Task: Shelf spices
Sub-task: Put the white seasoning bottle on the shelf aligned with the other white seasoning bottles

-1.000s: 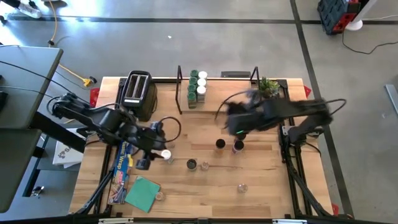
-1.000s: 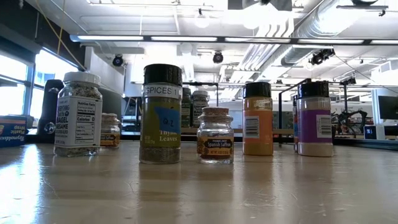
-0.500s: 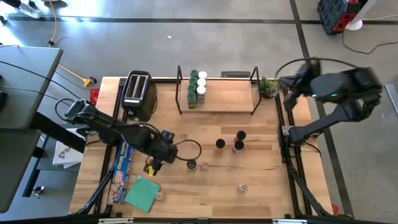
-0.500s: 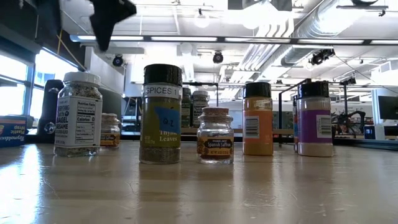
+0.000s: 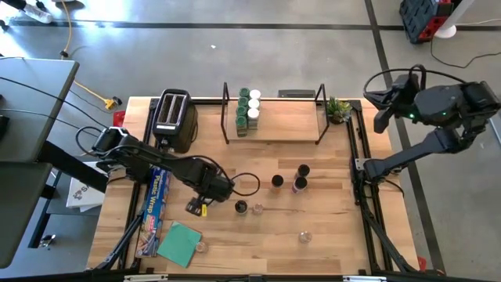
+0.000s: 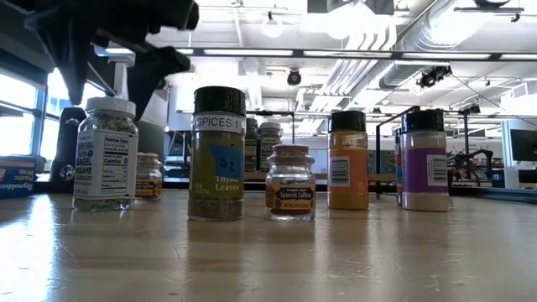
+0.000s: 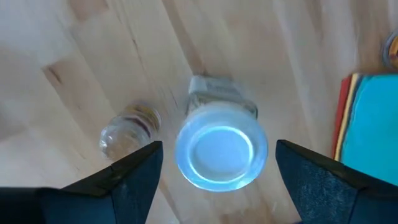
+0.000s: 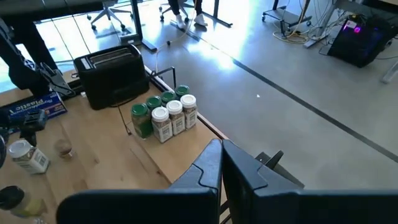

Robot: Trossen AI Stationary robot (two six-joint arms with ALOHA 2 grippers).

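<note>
Two dark arms work over the light-wood bench (image 5: 329,235). From the bench's left edge the left arm stretches low across the wood toward the middle, its end effector (image 7: 214,163) pointing straight down with fingers (image 7: 134,180) spread wide on either side of a white-capped clear spice jar (image 7: 221,152); the jar stands upright between them, gripped by neither, and a small clear-topped jar (image 7: 127,127) stands just beside it. Seen from bench level, this end effector (image 6: 117,63) hangs directly above the white-capped jar (image 6: 105,155). The right arm is folded up high, off the bench's right far corner, its end effector (image 8: 221,163) pressed shut and holding nothing, well apart from every jar. At the back of the bench, the low light-wood shelf with black metal end frames (image 5: 286,125) carries a cluster of green- and white-topped jars (image 5: 248,110) at its left end. More loose jars, black-capped among them (image 5: 276,181), stand on the bench's middle, to the right of the left end effector
</note>
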